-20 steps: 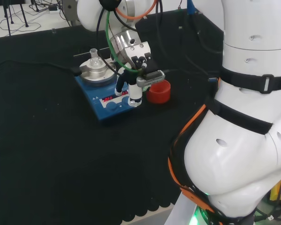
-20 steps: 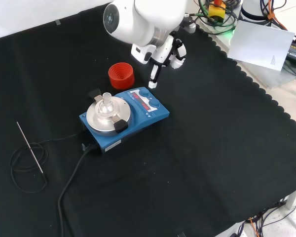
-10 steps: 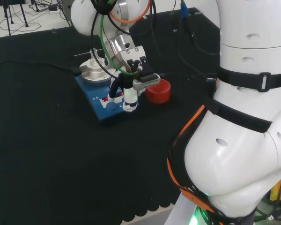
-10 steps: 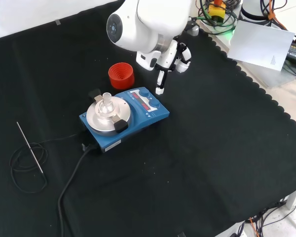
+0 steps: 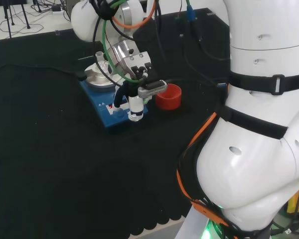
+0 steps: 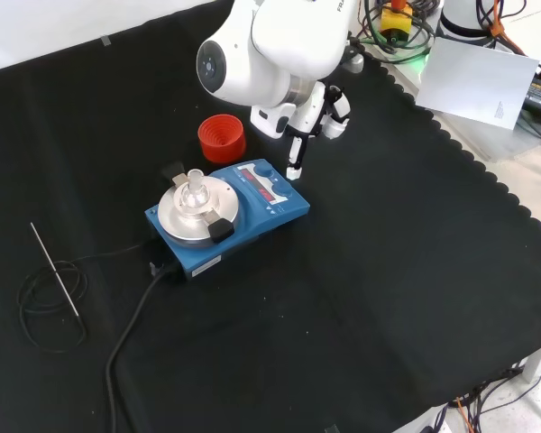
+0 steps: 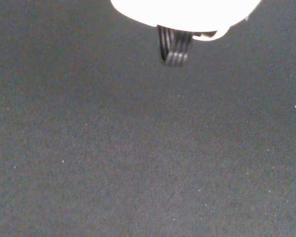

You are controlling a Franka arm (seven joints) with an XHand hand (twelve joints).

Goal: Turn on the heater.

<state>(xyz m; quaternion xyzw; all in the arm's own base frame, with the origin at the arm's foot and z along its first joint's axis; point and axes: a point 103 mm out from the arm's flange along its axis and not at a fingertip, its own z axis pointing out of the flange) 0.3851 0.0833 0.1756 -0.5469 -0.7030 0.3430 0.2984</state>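
Note:
The heater [image 6: 263,213] is a blue box with a round silver plate [image 6: 182,219], and a small clear flask [image 6: 196,186] stands on that plate. Its front panel [image 6: 258,185] has a red display, with a red light [image 5: 109,106] showing in the head view. The hand [image 6: 314,110] hangs over the panel end, one straight finger [image 6: 295,161] pointing down. Its tip is at the heater's corner; contact cannot be told. In the head view the hand [image 5: 137,67] covers the right part of the heater [image 5: 100,107]. The wrist view shows black cloth under a blurred white part of the hand [image 7: 187,10].
A red ribbed ring [image 6: 222,137] stands on the cloth just behind the heater, close to the hand. The heater's black cable [image 6: 133,317] runs toward the front. A thin metal rod with a coiled lead [image 6: 52,271] lies at the left. The cloth's scalloped edge [image 6: 487,171] runs along the right.
The hand has come down and moved over the heater's panel end: leftward in the head view, rightward and lower in the front view. The heater, flask and ring have not moved.

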